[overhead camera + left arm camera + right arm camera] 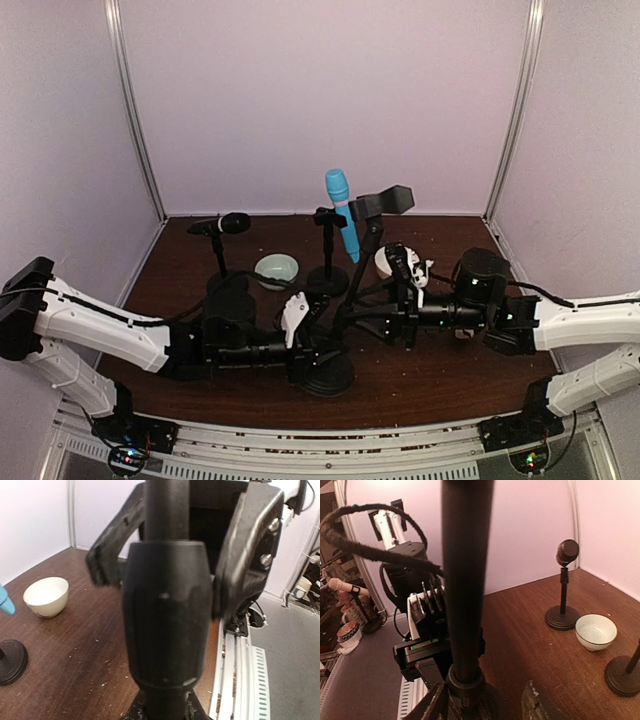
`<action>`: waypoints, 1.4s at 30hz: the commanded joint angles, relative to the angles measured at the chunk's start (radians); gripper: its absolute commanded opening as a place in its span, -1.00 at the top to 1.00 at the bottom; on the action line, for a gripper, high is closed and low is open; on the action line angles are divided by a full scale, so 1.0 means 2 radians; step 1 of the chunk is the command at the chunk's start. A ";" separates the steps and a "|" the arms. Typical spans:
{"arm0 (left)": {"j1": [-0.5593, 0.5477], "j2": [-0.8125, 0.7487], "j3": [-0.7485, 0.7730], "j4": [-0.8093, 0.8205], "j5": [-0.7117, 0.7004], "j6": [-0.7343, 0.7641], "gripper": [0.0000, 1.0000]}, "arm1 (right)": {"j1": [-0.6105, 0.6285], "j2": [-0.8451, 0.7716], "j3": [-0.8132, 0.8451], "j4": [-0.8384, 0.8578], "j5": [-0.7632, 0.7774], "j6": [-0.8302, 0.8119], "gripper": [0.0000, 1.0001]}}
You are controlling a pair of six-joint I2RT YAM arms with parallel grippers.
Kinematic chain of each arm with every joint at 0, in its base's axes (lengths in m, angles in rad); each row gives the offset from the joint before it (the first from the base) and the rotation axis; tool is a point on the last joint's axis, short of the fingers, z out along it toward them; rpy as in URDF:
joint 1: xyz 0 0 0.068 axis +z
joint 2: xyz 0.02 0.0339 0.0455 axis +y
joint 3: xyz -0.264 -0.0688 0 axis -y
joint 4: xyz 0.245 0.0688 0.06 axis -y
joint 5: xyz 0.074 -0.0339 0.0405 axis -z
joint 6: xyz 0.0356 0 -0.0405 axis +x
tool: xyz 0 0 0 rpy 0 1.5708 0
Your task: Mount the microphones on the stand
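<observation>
**Both grippers at the empty stand**

The left gripper straddles the front stand's collar; I cannot tell if it is clamped. The right gripper sits open around the pole. The clip is empty. The blue microphone is clipped at 12 o'clock and the black microphone at 10 o'clock. The cream one is unseen. The step looks like steadying the stand; next, fetch that last microphone.

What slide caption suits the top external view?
Left hand and right hand at the front stand; blue microphone and black microphone mounted behind.
</observation>
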 commanded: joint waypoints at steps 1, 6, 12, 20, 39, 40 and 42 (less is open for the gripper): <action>-0.003 -0.021 0.007 0.042 -0.059 -0.011 1.00 | 0.006 -0.043 -0.001 -0.041 0.123 0.070 -0.06; -0.011 -0.014 0.010 0.031 -0.144 -0.028 1.00 | 0.047 -0.038 0.042 -0.127 0.235 0.162 -0.13; -0.026 -0.003 0.026 0.006 -0.210 -0.026 1.00 | 0.074 0.020 0.104 -0.157 0.273 0.191 -0.15; -0.035 -0.003 0.032 0.002 -0.227 -0.018 1.00 | 0.081 0.058 0.125 -0.160 0.277 0.203 -0.11; -0.043 0.005 0.043 -0.010 -0.233 -0.013 1.00 | 0.088 0.080 0.121 -0.129 0.237 0.200 0.07; -0.043 0.006 0.044 -0.012 -0.232 -0.013 1.00 | 0.088 0.080 0.120 -0.127 0.235 0.201 0.08; -0.043 0.006 0.045 -0.014 -0.232 -0.012 1.00 | 0.088 0.081 0.119 -0.126 0.235 0.199 0.15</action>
